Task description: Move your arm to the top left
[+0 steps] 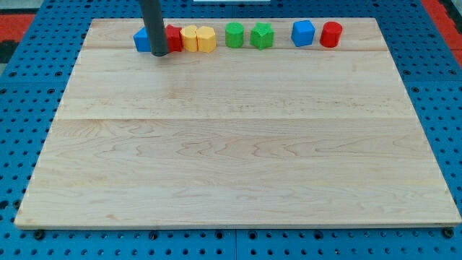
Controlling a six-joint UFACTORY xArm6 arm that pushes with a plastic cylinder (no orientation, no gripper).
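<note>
My rod comes down from the view's top, and my tip (159, 54) rests on the wooden board (231, 144) near its top left. It stands just in front of a blue block (141, 40) and a red block (174, 38), partly hiding both. To the right along the top edge sit two yellow blocks (190, 38) (206, 39), a green cylinder-like block (234, 35), a green star-like block (262, 35), a blue block (303, 32) and a red cylinder (331, 34).
The board lies on a blue perforated table (29, 87). A red strip (22, 22) shows at the view's top left corner, and another at the top right.
</note>
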